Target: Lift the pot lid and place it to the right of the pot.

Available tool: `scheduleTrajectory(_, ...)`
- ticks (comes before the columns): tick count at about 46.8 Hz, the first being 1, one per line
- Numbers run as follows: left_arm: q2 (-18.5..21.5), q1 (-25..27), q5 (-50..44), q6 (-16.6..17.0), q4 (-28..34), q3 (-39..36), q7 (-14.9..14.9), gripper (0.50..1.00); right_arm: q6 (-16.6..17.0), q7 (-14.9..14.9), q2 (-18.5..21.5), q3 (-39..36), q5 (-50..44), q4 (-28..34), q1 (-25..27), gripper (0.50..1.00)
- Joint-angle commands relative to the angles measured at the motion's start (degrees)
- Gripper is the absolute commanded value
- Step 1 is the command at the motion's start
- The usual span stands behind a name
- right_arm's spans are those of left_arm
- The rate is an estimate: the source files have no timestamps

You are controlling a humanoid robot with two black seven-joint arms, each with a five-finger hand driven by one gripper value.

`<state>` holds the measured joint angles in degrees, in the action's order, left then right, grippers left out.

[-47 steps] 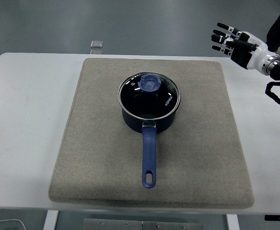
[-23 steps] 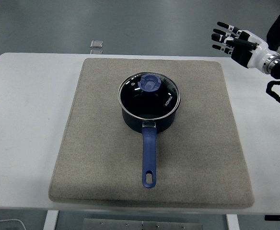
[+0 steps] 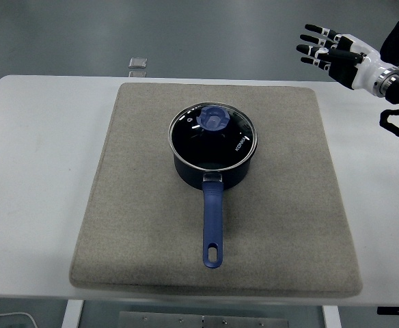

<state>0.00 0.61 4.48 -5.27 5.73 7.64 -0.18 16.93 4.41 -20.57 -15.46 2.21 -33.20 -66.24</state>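
Since the earlier frames the right hand (image 3: 336, 51) has risen a little and drifted toward the far edge; it now hangs above the far right corner of the surface (image 3: 35, 137), fingers spread apart and holding nothing. Nothing else has shifted: pot, lid and mat lie where they were.

Counting from the left: one white surface, with one small grey object (image 3: 138, 63) at its far edge, well to the left of the hand and too small to identify. One grey mat (image 3: 138, 225) covers the middle of the surface; its far right corner lies just below and to the left of the hand. On the mat stands one dark blue pot (image 3: 213, 171), well apart from the hand, down and to its left. One glass lid (image 3: 213, 137) sits on the pot, closed, with one blue knob (image 3: 214, 119) at its centre. One blue handle (image 3: 212, 225) runs from the pot toward the near edge, away from the hand. One robot hand is in view, the right one, entering from the right edge.
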Motion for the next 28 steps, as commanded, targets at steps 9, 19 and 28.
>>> scheduleTrajectory(9, 0.00, 0.00, 0.00, 0.00, 0.07, 0.00, 0.00, 1.000, 0.30, -0.01, -0.17, 0.52, -1.67, -0.02, -2.22, 0.919)
scheduleTrajectory(19, 0.00, 0.00, 0.00, 0.00, -0.02, 0.00, 0.00, 1.000, 0.56, 0.78, -0.26, 0.08, -9.59, -0.20, -3.54, 0.919)
scheduleTrajectory(28, 0.00, 0.00, 0.00, 0.00, -0.02, 0.00, 0.00, 1.000, 0.65, 0.87, -1.22, -0.01, -13.10, -2.13, -4.77, 0.919)
